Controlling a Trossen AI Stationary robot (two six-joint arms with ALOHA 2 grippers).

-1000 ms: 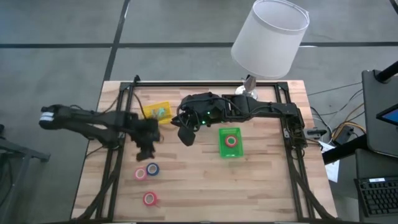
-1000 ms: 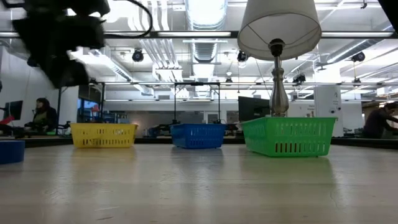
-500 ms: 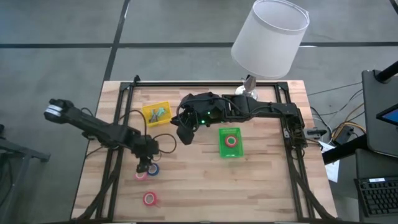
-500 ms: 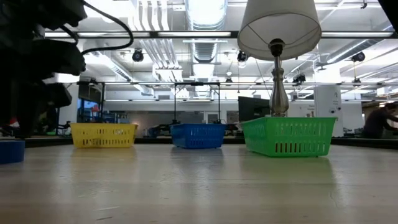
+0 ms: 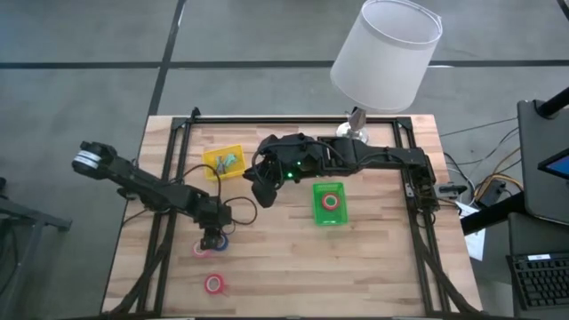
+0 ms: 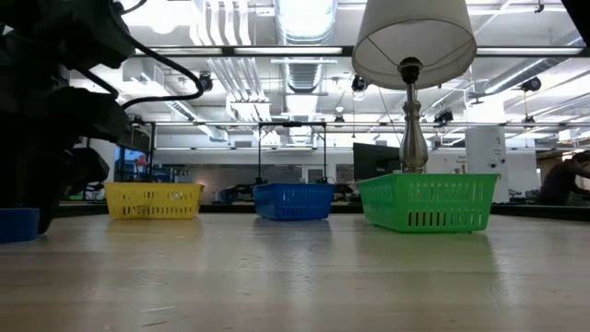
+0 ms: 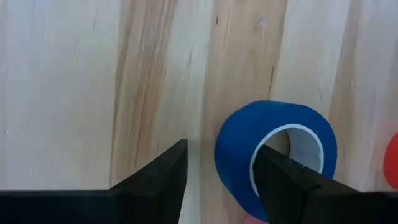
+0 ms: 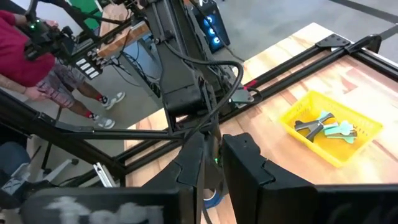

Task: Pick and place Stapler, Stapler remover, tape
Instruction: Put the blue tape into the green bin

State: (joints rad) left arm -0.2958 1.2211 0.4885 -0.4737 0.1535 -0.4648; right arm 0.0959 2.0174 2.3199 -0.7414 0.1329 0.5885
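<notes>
Your left hand straddles the blue tape at the bench's seven o'clock, fingers spread either side of its near wall, so one red roll sits in the green tray while three rolls remain out.

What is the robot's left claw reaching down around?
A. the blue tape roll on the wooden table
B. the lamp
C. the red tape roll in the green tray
A: the left gripper has its open dark fingers straddling one wall of the small blue tape roll with a pale core on the wooden table.
</notes>
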